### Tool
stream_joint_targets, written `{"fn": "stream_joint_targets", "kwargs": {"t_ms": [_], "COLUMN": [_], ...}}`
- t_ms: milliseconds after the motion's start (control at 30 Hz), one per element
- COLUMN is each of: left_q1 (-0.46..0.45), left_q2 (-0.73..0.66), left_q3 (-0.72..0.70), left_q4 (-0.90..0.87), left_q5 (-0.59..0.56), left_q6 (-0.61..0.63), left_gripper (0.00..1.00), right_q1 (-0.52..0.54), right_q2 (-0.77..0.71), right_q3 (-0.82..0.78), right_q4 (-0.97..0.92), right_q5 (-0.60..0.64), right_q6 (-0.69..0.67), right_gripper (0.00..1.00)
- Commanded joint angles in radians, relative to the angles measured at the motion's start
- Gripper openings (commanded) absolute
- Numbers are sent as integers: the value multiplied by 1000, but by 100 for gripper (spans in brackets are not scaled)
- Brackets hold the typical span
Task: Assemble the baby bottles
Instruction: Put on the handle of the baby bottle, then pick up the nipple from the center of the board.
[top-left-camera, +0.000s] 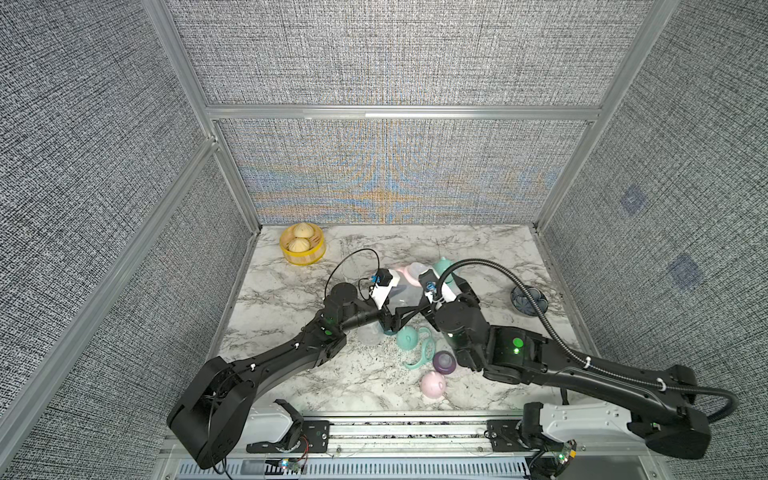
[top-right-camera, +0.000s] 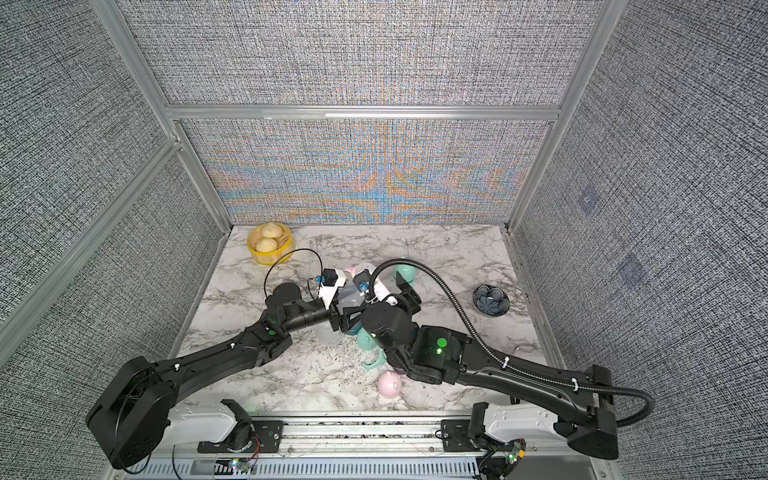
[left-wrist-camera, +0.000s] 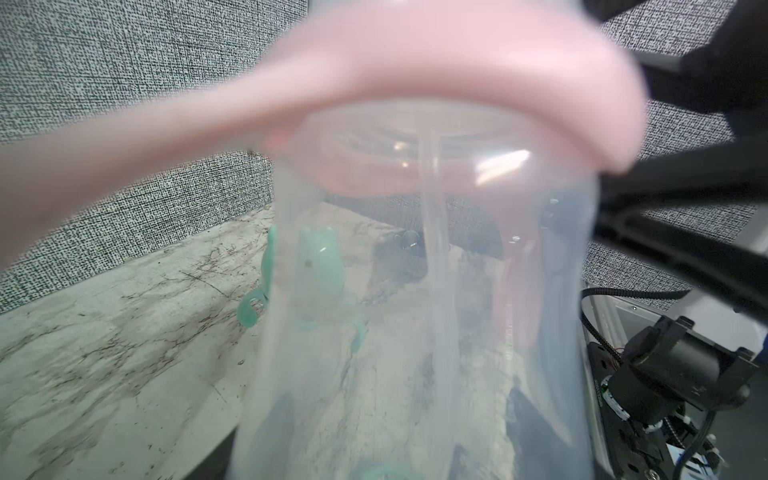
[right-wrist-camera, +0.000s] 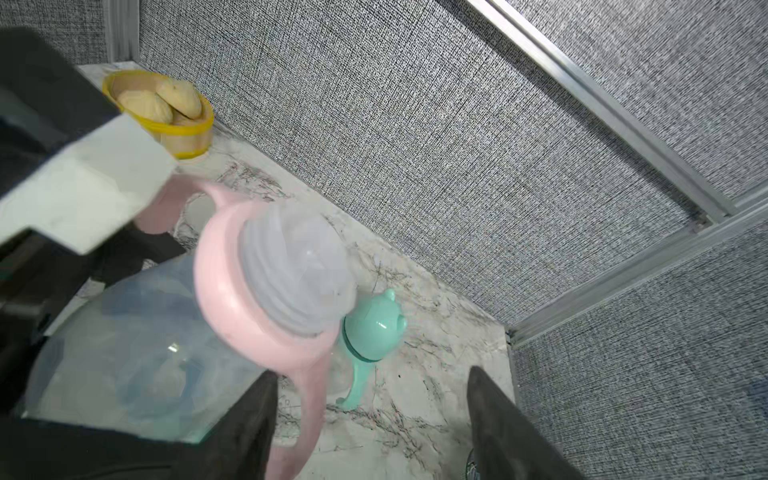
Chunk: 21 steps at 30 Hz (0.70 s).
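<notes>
The clear bottle (right-wrist-camera: 124, 332) — pink handle (right-wrist-camera: 216, 291) ringed round its neck — is clamped by the left gripper (left-wrist-camera: 405, 415); the right gripper (right-wrist-camera: 370, 370) is seen with jaws apart.

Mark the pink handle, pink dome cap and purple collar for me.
pink handle (right-wrist-camera: 214, 286): right wrist view, on the curved ring section.
pink dome cap (top-left-camera: 433, 384): a top view, on the dome's crown.
purple collar (top-left-camera: 444, 360): a top view, on its centre.
</notes>
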Motion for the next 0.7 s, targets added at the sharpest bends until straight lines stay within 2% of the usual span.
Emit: {"fn": "stream_joint_targets", "kwargs": {"t_ms": [0, 200, 400, 667], "left_q1": [0, 0, 1, 1], "left_q2": [-12, -47, -80, -78], "left_q3": [-6, -20, -18, -2], "left_q4": [69, 45, 10, -22], "left_q5": [-24, -89, -113, -98], "left_q6": [20, 36, 56, 54], "left_gripper": [0, 0, 0, 0], "right_q1": [-44, -171, -246, -263], "right_q2": [-47, -147, -188, -158], "right_q3": [6, -76, -231, -353], "right_q4": [-197, -378, -447, -384], "right_q5": [-193, -461, -587, -689], "right_q6": [178, 340, 470, 545], "right_gripper": [75, 82, 83, 69]}}
